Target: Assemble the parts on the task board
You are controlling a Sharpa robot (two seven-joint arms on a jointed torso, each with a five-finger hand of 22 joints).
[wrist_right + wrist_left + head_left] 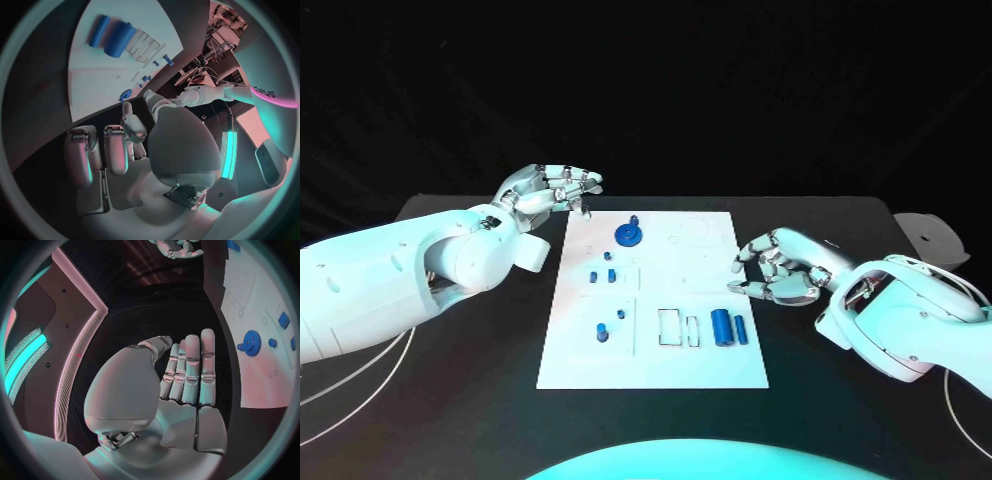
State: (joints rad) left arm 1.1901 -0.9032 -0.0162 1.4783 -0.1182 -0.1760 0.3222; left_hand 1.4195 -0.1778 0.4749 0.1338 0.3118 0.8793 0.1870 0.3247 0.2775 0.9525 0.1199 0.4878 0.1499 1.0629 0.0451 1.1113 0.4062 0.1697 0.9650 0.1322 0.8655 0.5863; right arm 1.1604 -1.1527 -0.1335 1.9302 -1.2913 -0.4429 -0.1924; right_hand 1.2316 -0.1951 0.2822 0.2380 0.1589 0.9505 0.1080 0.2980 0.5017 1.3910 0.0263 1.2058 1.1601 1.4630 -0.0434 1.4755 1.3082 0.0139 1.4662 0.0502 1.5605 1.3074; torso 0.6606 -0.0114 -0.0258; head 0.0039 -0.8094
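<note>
While both hands hover off the edges of the task board (653,370), we judge the assembly barely begun — no part is held. The left hand (548,190) hangs over the black table (473,400) just beyond the board's far left corner, its fingers straight and side by side in the left wrist view, holding nothing. The right hand (780,265) sits just beside the board's right edge, fingers curled loosely inward with nothing between them; we read it as empty, though how tightly it is closed we cannot tell for certain.

On the white board the blue gear (630,235) stands near the far end, small blue pegs (603,275) lie scattered down the left half, and two blue cylinders (728,326) rest side by side near the right edge, next to outlined rectangular recesses (672,327).

To do the next step well, we judge the right hand should reach for the cylinders, the parts closest to it, coming down from above with fingers spread wide enough to take one without nudging its neighbour. The board looks smooth and unfixed — a sideways push could shift it, so the left hand might steady it.

The table is matte black, a dark curtain hangs behind, and cables trail off at its sides.
</note>
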